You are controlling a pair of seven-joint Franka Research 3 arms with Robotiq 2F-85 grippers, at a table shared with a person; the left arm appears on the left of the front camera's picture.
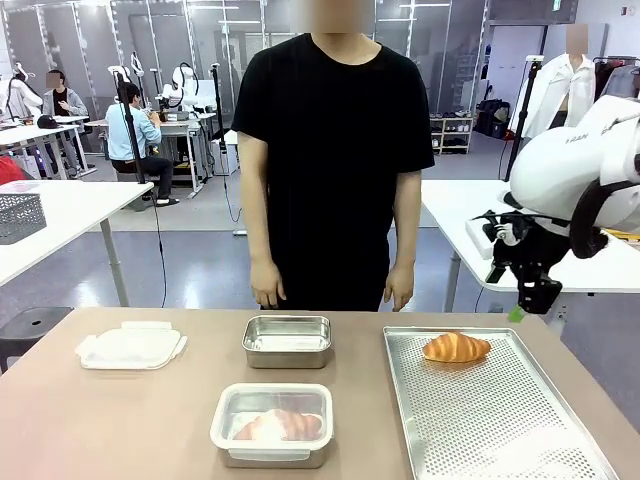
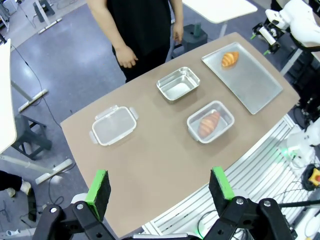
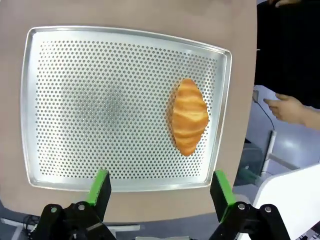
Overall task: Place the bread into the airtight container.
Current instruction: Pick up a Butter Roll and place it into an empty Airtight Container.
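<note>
Open right hand (image 3: 160,176) faces tray (image 3: 100,100) croissant (image 3: 190,116); near container (image 1: 272,390) seemingly lidded.

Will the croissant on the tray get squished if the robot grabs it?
Probably, if squeezed hard: the croissant looks puffy and flaky, so likely soft and light. Its ridged crust may crumble. It lies flat on the perforated tray, so it seems unlikely to roll.

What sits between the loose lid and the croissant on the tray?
An empty steel container, open, stands between the lid and the croissant, as the front view shows.
</note>
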